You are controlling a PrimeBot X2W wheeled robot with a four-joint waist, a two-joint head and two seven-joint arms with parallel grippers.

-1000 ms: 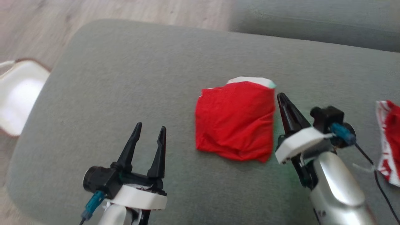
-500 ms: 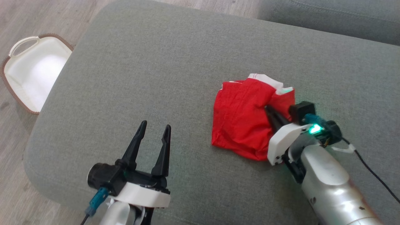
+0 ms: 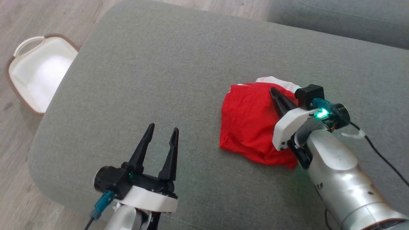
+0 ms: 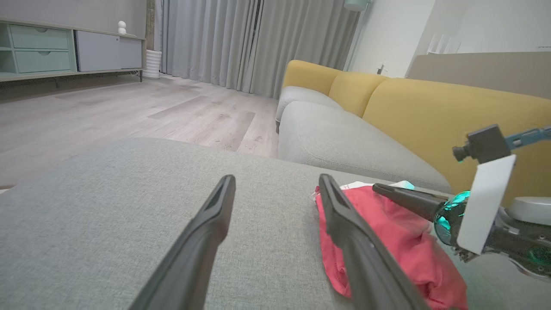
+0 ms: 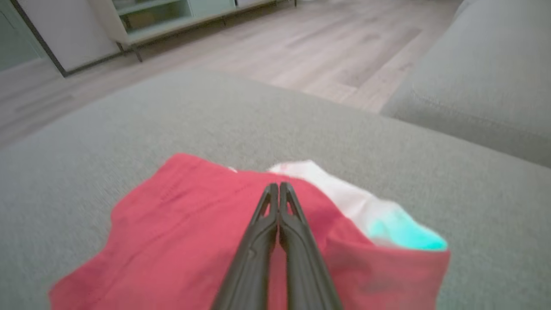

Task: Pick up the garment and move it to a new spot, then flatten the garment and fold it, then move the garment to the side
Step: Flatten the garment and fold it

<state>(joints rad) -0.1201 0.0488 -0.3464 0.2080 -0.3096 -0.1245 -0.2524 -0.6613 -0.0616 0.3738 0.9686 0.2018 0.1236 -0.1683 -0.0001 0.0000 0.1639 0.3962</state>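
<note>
Lying folded on the cushion [image 3: 166, 64], the red garment [image 3: 249, 124] shows white trim.

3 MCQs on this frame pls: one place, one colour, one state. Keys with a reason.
1. Main colour of the folded cloth garment? A blue B yellow C red
2. Where is the white oval basket with a brown rim? A on the garment B on the wooden floor left of the grey fabric cushion C on that cushion
3. The right hand's fingers are: A shut together over the garment B spread wide C clamped on the basket
Key: C, red cloth with a white edge; B, it stands on the planks beside the cushion; A, the right wrist view shows them pressed together above the cloth.
</note>
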